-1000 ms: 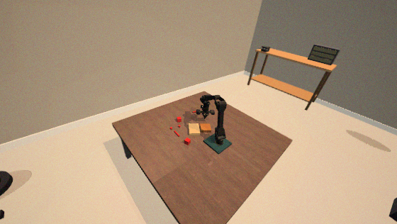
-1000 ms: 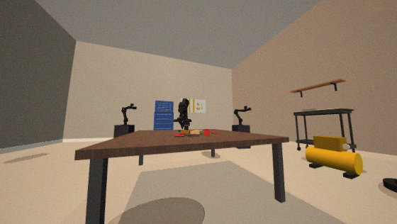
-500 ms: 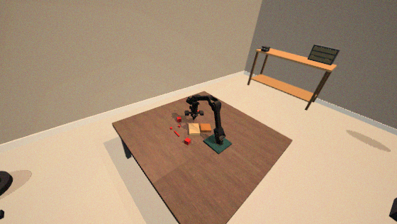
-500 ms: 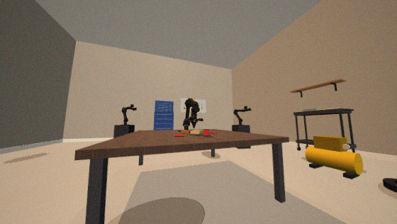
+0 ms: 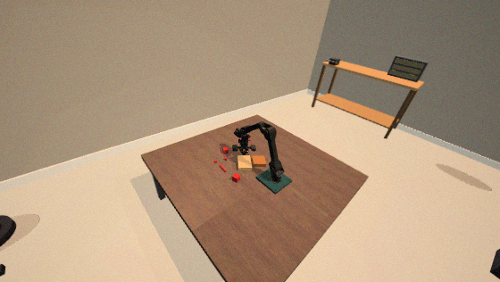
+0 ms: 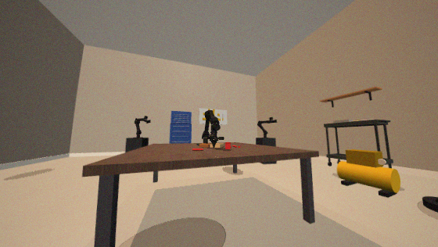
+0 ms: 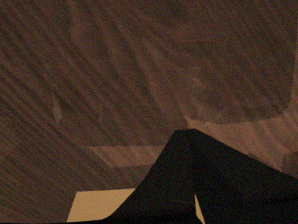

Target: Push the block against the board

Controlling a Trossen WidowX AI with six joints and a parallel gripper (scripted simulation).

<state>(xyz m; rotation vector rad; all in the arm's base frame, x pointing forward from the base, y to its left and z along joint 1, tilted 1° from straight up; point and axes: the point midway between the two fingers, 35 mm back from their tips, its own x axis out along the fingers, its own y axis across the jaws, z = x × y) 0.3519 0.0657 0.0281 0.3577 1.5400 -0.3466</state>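
A pale tan square block (image 5: 245, 163) (image 6: 217, 145) (image 7: 97, 204) lies flat on the table. An orange-brown board (image 5: 259, 161) (image 6: 204, 144) lies beside it, on its right in the top view. Only a thin dark line shows between them there; I cannot tell whether their sides touch. The block's near edge reaches further toward that camera than the board's. My gripper (image 5: 244, 153) (image 6: 213, 147) (image 7: 184, 140) is shut and empty, pointing down low at the block's far side. Its fingers hide part of the block in the wrist view, and contact cannot be told.
A red cube (image 5: 225, 150) lies left of the gripper and another red cube (image 5: 236, 178) lies nearer the top view. A thin red rod (image 5: 222, 168) and small red pieces lie left of the block. The arm's green base plate (image 5: 264, 178) is near the board.
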